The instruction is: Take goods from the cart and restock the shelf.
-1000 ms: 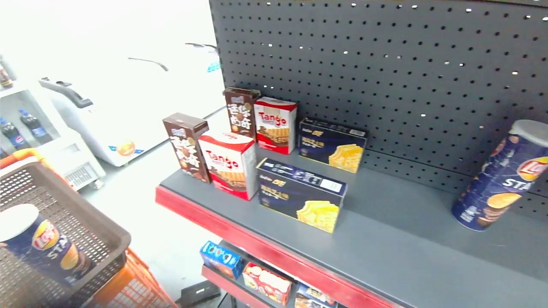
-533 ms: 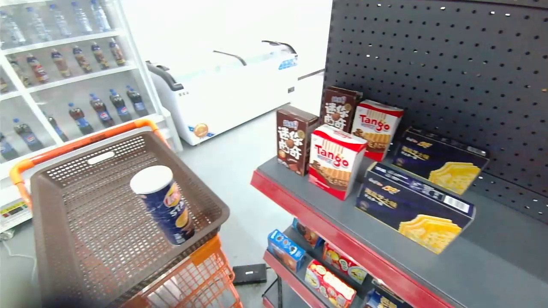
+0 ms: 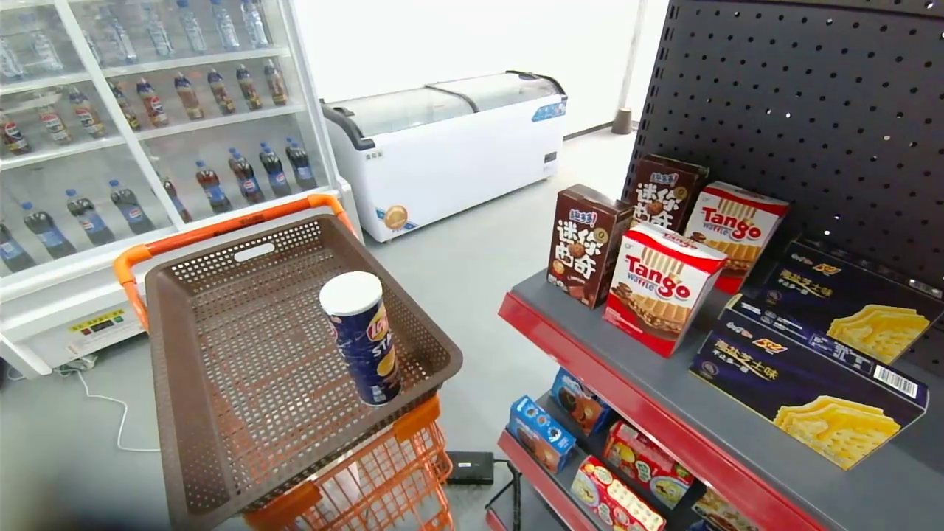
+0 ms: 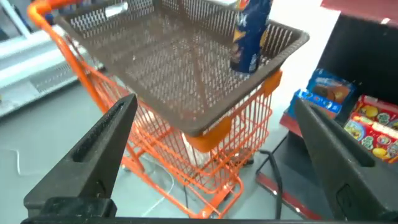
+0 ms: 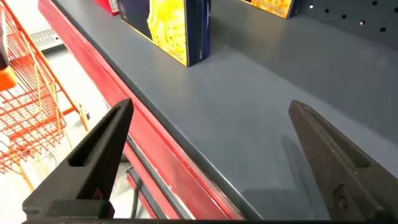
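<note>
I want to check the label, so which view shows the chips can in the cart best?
The head view: the chips can stands whole in the brown basket. The left wrist view has its lower part, with the top cut off. The right wrist view looks along the shelf.

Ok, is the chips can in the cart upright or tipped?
Upright: the chips can stands on its base in the brown basket, white lid up.
</note>
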Available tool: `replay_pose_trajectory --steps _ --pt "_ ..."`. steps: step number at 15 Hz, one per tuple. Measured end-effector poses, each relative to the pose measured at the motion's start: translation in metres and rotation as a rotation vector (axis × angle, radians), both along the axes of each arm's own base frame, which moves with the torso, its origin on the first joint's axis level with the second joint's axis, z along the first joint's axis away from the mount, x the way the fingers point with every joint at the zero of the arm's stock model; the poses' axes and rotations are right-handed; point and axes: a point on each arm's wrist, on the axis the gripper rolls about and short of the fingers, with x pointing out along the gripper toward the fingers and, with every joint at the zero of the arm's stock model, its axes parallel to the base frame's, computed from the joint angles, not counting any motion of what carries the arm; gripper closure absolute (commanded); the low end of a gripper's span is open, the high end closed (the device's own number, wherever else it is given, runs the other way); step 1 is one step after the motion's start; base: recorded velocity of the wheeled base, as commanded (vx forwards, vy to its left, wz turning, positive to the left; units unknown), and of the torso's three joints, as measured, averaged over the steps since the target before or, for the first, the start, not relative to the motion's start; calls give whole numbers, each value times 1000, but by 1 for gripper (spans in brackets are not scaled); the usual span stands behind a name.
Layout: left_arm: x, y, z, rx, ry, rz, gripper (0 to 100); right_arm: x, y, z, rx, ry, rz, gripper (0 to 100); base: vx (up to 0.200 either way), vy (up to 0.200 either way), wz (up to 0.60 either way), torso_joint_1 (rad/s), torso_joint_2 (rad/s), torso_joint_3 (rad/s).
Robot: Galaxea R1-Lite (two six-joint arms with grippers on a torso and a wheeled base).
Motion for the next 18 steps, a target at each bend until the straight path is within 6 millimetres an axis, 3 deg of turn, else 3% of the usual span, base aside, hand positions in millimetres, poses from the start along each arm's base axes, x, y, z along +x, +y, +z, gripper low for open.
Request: replay_pose_trajectory --steps 4,6,8,12,18 --pt "10 0 51 36 78 -31 0 0 0 0 0 0 0 0 0 0 0 0 0 0" --pt "29 0 76 49 150 -45 0 0 0 0 0 0 1 0 0 0 0 0 0 0" --pt "53 -1 88 76 231 -35 0 0 0 0 0 0 0 0 0 0 0 0 0 0" --pt "112 -10 95 131 329 -96 0 0 0 0 0 0 1 0 0 0 0 0 0 0" --pt "192 -36 80 156 383 -190 0 0 0 0 0 0 1 0 0 0 0 0 0 0"
